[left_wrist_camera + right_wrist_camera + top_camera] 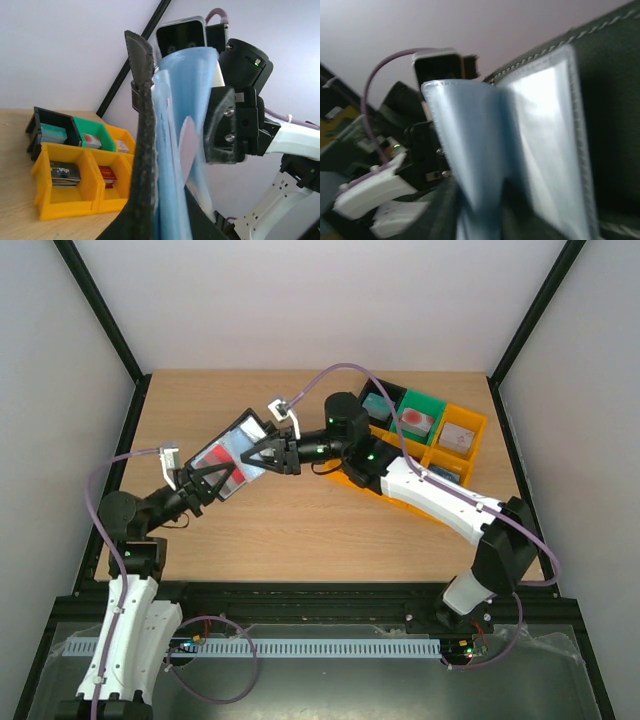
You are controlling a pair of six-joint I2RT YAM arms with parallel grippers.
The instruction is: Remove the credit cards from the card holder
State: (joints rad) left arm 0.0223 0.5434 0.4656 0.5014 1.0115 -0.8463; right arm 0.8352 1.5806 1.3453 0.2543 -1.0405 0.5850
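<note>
Top view: we see card holder (232, 445) open, held above table (300, 530) between both arms. Left gripper (213, 480) clamped on its lower edge, right gripper (262, 457) opening around blue-grey flap. Red card (238, 477) showing inside.
Left wrist: we see card holder (145, 150) edge-on, right gripper's finger (222, 125) against flap, bins (65, 200) behind.
Right wrist: blurred for us. Card holder (600, 125) fanned open, left gripper's finger (427, 147) beyond.
</note>
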